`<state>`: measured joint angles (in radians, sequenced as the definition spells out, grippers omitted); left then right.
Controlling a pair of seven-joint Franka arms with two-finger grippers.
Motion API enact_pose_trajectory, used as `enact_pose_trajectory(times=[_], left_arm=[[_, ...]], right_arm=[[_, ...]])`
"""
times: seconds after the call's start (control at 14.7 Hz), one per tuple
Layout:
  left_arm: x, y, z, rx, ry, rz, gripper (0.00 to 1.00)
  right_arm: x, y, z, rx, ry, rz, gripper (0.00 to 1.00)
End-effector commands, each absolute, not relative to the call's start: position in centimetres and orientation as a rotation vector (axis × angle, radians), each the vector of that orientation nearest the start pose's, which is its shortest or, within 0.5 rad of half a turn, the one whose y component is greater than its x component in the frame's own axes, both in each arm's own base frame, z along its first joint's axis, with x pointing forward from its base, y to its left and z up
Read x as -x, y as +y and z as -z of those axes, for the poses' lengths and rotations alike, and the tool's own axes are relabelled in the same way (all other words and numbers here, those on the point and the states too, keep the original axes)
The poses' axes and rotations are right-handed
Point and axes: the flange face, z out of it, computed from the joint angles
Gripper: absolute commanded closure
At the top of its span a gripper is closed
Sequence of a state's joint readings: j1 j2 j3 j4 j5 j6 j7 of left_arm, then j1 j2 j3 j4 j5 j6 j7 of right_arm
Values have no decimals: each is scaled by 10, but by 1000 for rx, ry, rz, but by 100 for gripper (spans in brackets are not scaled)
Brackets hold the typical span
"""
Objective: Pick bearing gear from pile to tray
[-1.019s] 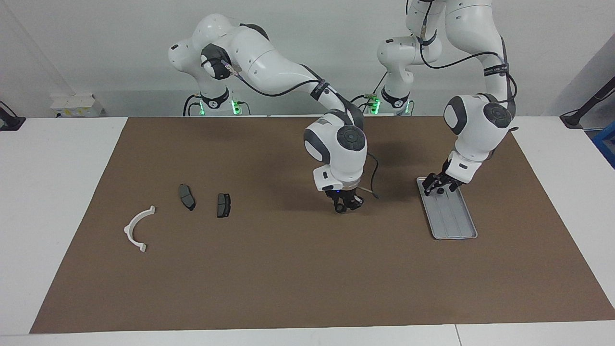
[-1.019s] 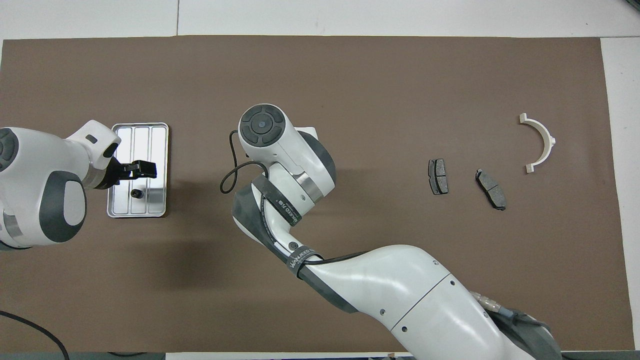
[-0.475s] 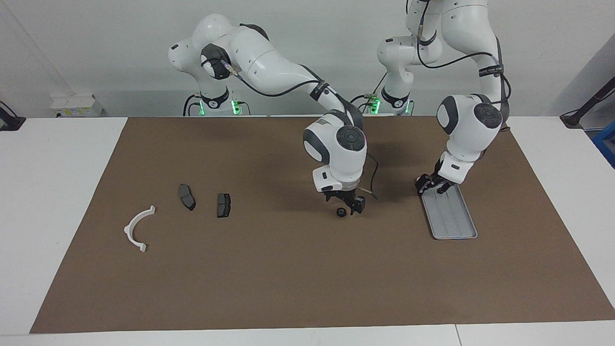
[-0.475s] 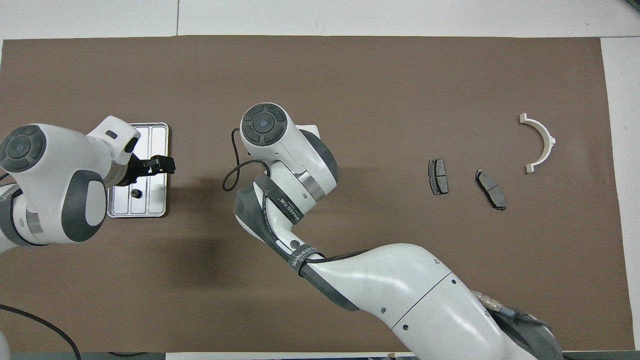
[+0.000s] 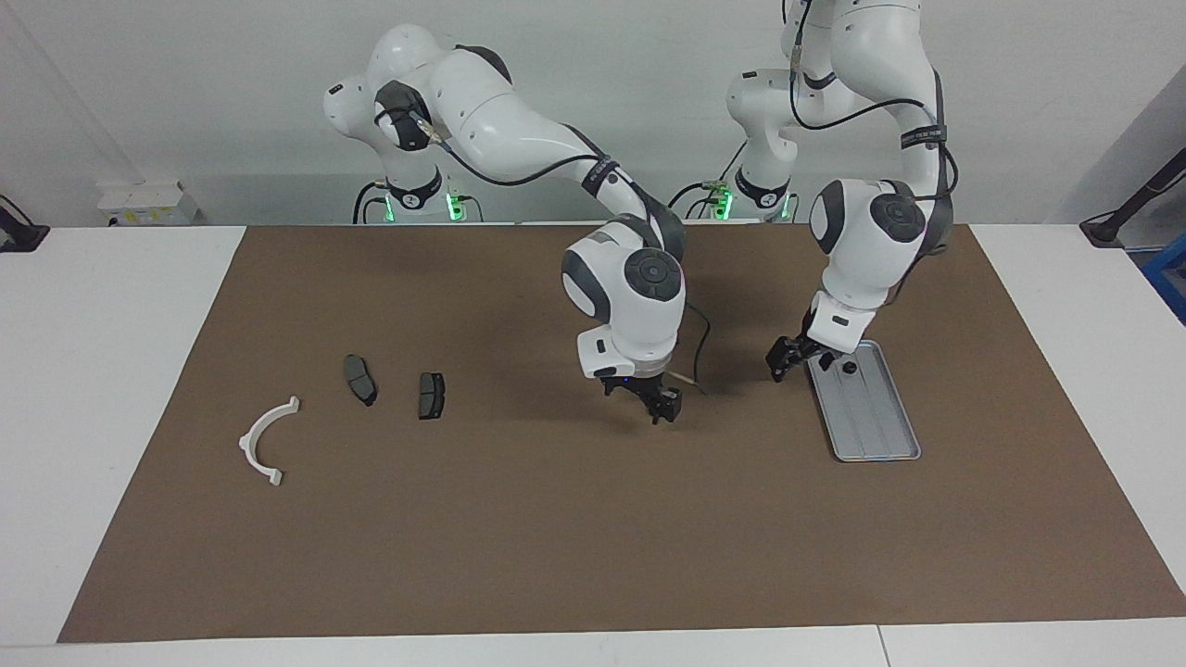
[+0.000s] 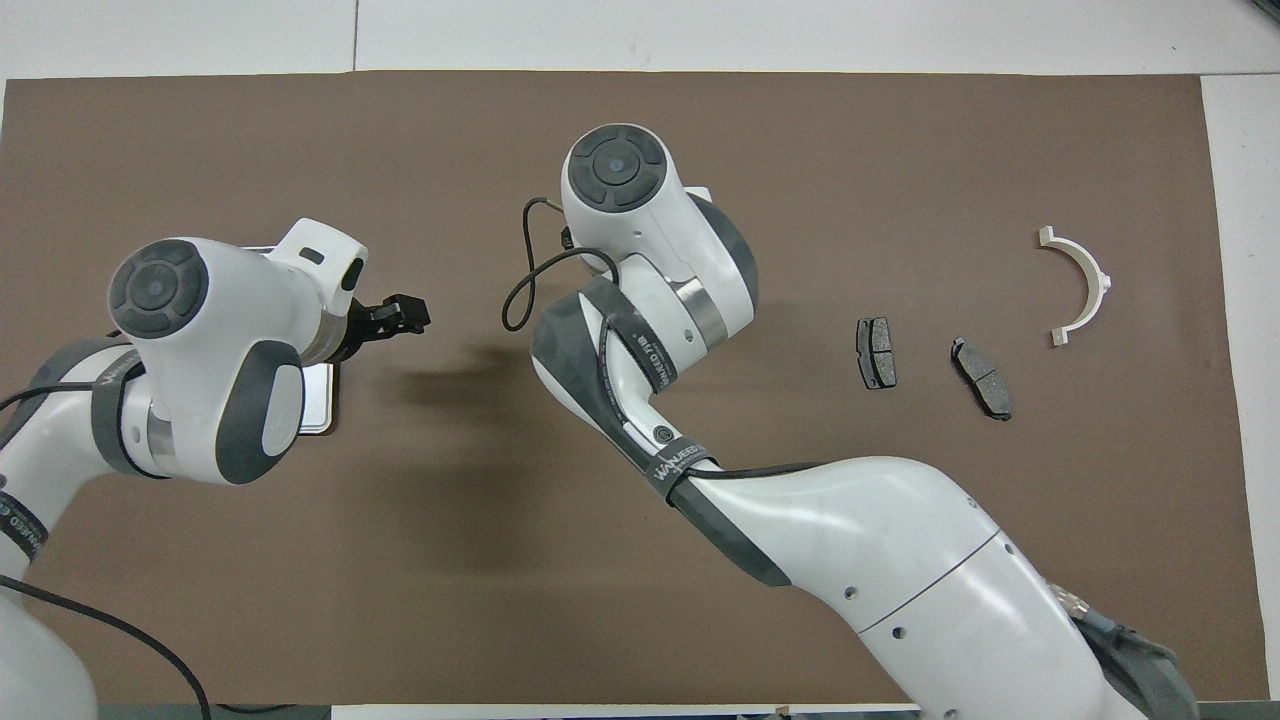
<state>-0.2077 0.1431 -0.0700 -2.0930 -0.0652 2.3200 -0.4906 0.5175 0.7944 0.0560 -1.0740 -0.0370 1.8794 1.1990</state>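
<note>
bearing gear (image 5: pixel 848 367): lying in tray (image 5: pixel 880 435), end nearer the robots. left gripper (image 5: pixel 786 358): withdrawn from tray, over mat (image 5: pixel 463 537); hold cannot be told. right gripper (image 5: pixel 663 409): shifted over second black piece, now hidden; hold cannot be told.

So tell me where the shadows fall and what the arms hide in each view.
Facing view: soft shadows lie on the brown mat beneath both arms. Overhead view: the left arm's wrist covers most of the tray, and the right arm hides its own gripper.

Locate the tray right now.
Facing view: the tray lies on the brown mat toward the left arm's end, beside the left gripper, with a small black piece in it.
</note>
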Motion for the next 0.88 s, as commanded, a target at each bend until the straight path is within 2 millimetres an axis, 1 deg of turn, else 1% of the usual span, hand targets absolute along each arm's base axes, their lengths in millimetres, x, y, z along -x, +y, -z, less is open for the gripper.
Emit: enact_pose_trajectory(times=[0.0,0.07,0.14,0.2,0.27,0.41,0.48,0.54,0.61,0.68,0.75,0.81], left_arm=[[-574,-236,-355,3151,-520,42,2],[-581,-269,-347,3120,-562,49,2],[-588,-289,-342,3103,-618,68,2],[-590,-309,-335,3106,-624,72,2],[-592,-316,-330,3111,-622,76,2],[-593,-316,-328,3112,-622,82,3],[-590,-320,-324,3111,-622,80,3],[-585,-329,-322,3108,-640,80,4],[-580,-334,-319,3104,-646,74,8],[-578,-334,-316,3097,-636,74,13],[-574,-334,-309,3098,-628,75,14],[-565,-338,-300,3100,-617,72,14]], right_arm=[[-660,377,-368,2983,907,-9,0],[-665,368,-371,2986,888,-4,0],[-669,359,-374,2988,869,-2,0],[-673,350,-377,2988,845,-7,0],[-673,345,-377,2996,822,-18,0],[-683,319,-380,3016,785,-38,0],[-687,306,-379,3032,734,-53,0],[-692,291,-380,3049,674,-65,0],[-694,285,-383,3044,637,-73,0],[-697,276,-387,3037,624,-76,0],[-699,267,-387,3040,615,-86,0],[-701,258,-388,3051,596,-100,0]])
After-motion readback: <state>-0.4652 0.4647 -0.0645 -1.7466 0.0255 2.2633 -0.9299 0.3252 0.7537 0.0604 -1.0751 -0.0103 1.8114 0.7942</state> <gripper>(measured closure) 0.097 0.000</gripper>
